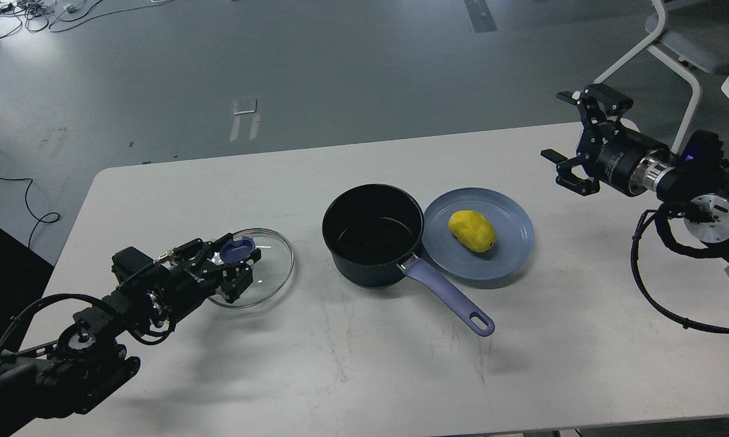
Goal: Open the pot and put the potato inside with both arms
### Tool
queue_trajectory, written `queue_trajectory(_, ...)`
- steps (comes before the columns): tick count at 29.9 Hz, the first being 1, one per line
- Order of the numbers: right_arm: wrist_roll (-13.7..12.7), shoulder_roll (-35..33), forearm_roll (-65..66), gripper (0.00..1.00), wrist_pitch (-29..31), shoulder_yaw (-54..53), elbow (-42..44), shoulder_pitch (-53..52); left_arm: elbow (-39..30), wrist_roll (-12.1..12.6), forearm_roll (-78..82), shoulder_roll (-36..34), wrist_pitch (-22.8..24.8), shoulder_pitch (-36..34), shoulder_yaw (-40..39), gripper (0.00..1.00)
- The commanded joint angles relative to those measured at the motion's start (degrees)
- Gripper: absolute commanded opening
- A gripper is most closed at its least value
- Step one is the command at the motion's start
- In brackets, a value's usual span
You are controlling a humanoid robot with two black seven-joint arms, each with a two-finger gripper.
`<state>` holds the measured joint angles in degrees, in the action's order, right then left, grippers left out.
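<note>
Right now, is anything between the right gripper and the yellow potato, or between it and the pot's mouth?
Nothing visible: right gripper hangs open beyond the potato on its blue-grey plate; the dark navy saucepan stands uncovered.

I count one pot (373, 237) at the middle of the counter (340, 364), with one long handle (449, 297) reaching near and right. One glass lid (267, 261) lies to its left, carrying one blue knob (238, 248). One plate (510, 243) sits right of the pot, bearing one potato (472, 231). I have two claws: my left claw (233, 267) and my right claw (573, 136). One chair (680, 48) stands far right.
</note>
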<state>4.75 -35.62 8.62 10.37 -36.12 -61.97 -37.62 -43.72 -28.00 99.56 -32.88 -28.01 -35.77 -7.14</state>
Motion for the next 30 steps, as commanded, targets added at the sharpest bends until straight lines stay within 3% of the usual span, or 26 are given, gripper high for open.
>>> queue_trajectory(1,0.0,-0.1,0.0,1.0,0.0,0.0,0.0,-0.1,0.1,0.0,-0.1,0.0,0.0,0.3,0.0,0.62)
queue_trajectory(7,0.0,-0.1,0.1,1.0,0.0,0.0,0.0,-0.1,0.1,0.0,-0.1,0.2,0.0,0.4,0.0,0.64)
queue_trajectory(8,0.0,-0.1,0.1,1.0,0.0,0.0,0.0,-0.1,0.1,0.0,-0.2,0.3,0.0,0.4,0.1,0.69)
queue_trajectory(9,0.0,-0.1,0.1,1.0,0.0,0.0,0.0,-0.1,0.1,0.0,-0.4,1.1,0.0,0.3,0.4,0.83)
queue_trajectory(10,0.0,-0.1,0.0,1.0,0.0,0.0,0.0,-0.1,0.1,0.0,-0.7,1.4,0.0,0.3,0.4,0.9)
queue_trajectory(12,0.0,-0.1,0.0,1.0,0.0,0.1,0.0,-0.1,0.1,0.0,-1.3,1.8,0.0,0.4,0.4,0.97)
queue_trajectory(22,0.0,-0.4,0.0,1.0,0.1,-0.1,-0.3,-0.1,-0.5,0.0,-4.3,1.1,0.0,-0.6,1.3,0.97)
queue_trajectory(27,0.2,-0.7,3.1,1.0,0.3,0.1,-0.6,-0.5,-1.6,0.0,-22.5,-0.4,0.0,-8.3,1.5,0.98)
queue_trajectory(30,4.3,-0.6,16.3,1.0,0.3,0.3,-1.6,-1.1,-2.6,0.0,-35.1,-0.4,0.0,-15.3,1.3,0.98)
